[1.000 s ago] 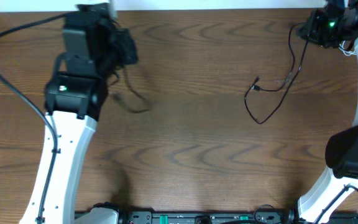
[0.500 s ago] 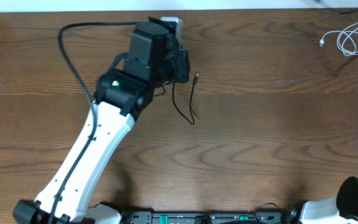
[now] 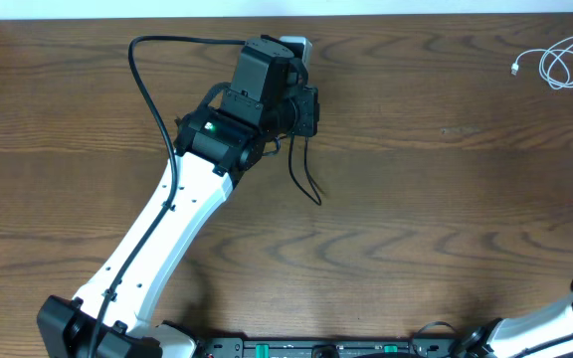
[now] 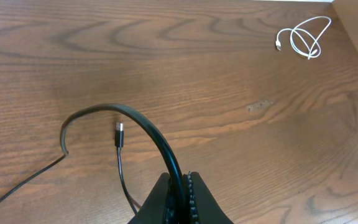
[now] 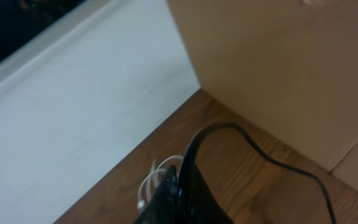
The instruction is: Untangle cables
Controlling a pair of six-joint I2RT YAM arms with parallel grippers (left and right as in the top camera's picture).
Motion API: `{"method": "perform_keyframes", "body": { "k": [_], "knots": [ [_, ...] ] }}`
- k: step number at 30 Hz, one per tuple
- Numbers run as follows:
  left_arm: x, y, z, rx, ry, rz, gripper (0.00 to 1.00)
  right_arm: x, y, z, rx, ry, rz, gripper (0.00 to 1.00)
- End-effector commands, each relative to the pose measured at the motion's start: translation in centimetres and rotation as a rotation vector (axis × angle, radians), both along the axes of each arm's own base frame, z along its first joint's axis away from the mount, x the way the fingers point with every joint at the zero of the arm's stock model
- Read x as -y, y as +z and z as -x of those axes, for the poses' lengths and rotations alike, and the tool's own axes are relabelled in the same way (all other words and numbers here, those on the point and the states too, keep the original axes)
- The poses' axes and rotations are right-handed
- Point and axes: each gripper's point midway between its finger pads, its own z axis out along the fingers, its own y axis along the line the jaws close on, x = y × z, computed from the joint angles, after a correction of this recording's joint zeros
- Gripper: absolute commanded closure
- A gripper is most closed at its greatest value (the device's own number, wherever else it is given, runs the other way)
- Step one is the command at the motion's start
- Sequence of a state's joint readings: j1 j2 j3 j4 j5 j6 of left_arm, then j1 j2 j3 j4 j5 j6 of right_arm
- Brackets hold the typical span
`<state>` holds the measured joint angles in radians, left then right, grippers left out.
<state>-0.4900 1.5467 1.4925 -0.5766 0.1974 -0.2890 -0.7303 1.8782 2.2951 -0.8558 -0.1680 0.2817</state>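
- the left gripper (image 4: 181, 182) was pressed together on the black cable (image 4: 123, 112). the cable arched up out of its tips and dropped back to the table (image 3: 436, 249) just beside it, with one plug end (image 4: 120, 134) lying free on the wood.
- the white cable (image 3: 563, 66) lay in small loops near the far right corner, well apart from the black one. the two looked separated by then, so the main risk was undoing that by carrying the black cord back toward it.
- the pinch sat on a thin, round cord. a quick swing or lift could have let it slide through the tips or whipped the loose plug around, and the slack could have folded into a fresh loop or knot.
- in the left wrist view the trailing length ran back toward the left arm (image 3: 167, 229). lowering or sweeping there could have snagged it on the arm or dragged it across the table.
- the right gripper (image 5: 178, 190) was pressed together too. in its own view a dark cord (image 5: 253, 149) curved away from its tips and a pale loop (image 5: 149, 185) sat right behind them. i could not tell whether either was pinched, or which cord the dark one was, and the overhead view showed nothing of that gripper.
- if that gripper did have a cord, drawing the arms apart could have jerked a plug over the table edge, which was close by in the right wrist view.
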Motion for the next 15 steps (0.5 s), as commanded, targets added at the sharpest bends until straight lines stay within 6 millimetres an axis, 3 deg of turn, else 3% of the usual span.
{"method": "perform_keyframes", "body": {
  "k": [1, 6, 11, 15],
  "knots": [
    [0.2, 0.3, -0.2, 0.009, -0.001, 0.012, 0.93, 1.9, -2.3, -1.2, -0.022, -0.037, -0.011, 0.99],
    [0.3, 0.5, -0.3, 0.016, -0.001, 0.016, 0.93, 3.8, -7.2, -3.1, -0.102, -0.068, -0.048, 0.99],
    [0.4, 0.6, -0.4, 0.022, -0.001, 0.019, 0.93, 3.2, -14.2, -4.4, -0.253, -0.055, -0.148, 0.99],
    [0.4, 0.6, -0.4, 0.022, -0.001, 0.019, 0.93, 1.9, -19.7, -4.3, -0.396, -0.043, -0.24, 0.99]
  ]
}}
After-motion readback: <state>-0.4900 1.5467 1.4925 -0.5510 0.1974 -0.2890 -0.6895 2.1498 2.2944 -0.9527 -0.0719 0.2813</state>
